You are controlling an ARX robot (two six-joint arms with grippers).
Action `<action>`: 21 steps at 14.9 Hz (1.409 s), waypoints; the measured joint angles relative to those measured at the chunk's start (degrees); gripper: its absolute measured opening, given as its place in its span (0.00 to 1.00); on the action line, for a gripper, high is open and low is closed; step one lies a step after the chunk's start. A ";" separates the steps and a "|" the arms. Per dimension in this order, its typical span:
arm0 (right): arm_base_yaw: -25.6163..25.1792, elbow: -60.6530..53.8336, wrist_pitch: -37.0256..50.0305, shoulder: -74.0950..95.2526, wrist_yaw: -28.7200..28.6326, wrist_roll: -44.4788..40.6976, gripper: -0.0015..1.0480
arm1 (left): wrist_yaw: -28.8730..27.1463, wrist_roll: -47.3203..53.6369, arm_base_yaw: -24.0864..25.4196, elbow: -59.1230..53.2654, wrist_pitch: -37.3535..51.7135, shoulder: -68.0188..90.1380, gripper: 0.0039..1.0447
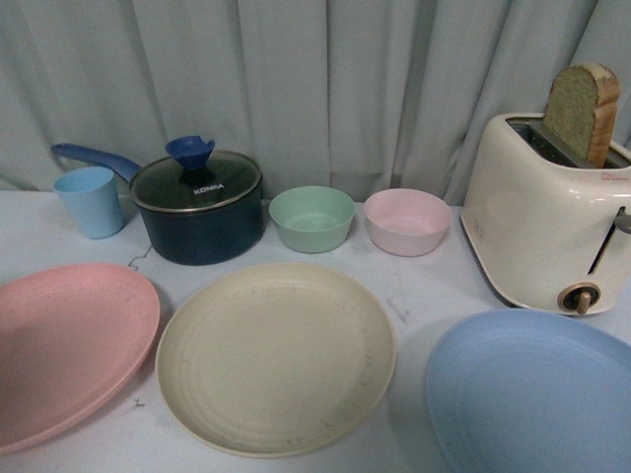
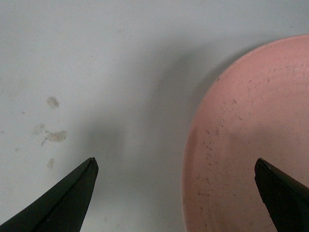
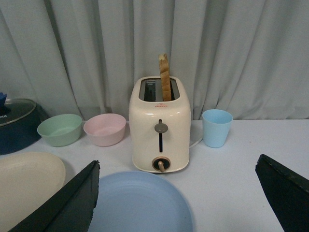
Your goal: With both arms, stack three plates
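Three plates lie side by side on the white table in the front view: a pink plate [image 1: 64, 345] at the left, a cream-beige plate [image 1: 276, 355] in the middle and a light blue plate [image 1: 532, 389] at the right. Neither arm shows in the front view. My left gripper [image 2: 176, 164] is open above the pink plate's [image 2: 251, 145] rim, one finger over bare table, the other over the plate. My right gripper [image 3: 176, 166] is open above the light blue plate [image 3: 137, 203], with the cream-beige plate [image 3: 26, 186] off to one side.
Behind the plates stand a light blue cup [image 1: 91, 200], a dark lidded pot [image 1: 197, 205], a green bowl [image 1: 312, 218], a pink bowl [image 1: 407, 221] and a cream toaster [image 1: 547, 222] with a bread slice [image 1: 584, 110]. A second blue cup [image 3: 217, 127] stands beside the toaster. A curtain hangs behind.
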 joint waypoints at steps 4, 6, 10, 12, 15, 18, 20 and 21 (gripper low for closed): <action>0.00 0.00 0.00 0.00 0.00 0.00 0.94 | -1.18 -3.08 0.11 0.35 2.36 2.60 0.94; 0.00 0.00 0.00 0.00 0.00 0.00 0.94 | -1.25 -4.44 -0.04 0.35 3.41 4.00 0.94; 0.00 0.00 0.00 0.00 0.00 0.00 0.94 | -1.01 -7.06 -0.83 -0.96 6.75 6.62 0.94; 0.00 0.00 0.00 0.00 0.00 0.00 0.94 | -0.79 -8.31 -0.83 -2.14 8.20 7.76 0.92; 0.00 0.00 0.00 0.00 0.00 0.00 0.94 | -0.50 -10.38 -0.42 -2.49 8.63 7.80 0.60; 0.00 0.00 0.00 0.00 0.00 0.00 0.94 | 0.09 -11.06 -0.63 -2.58 8.74 7.78 0.29; 0.00 0.00 0.00 0.00 0.00 0.00 0.94 | 0.52 -11.74 -0.42 -2.51 8.09 6.67 0.11; 0.00 0.00 0.00 0.00 0.00 0.00 0.94 | 1.33 -12.07 -0.11 -2.51 7.82 5.70 0.05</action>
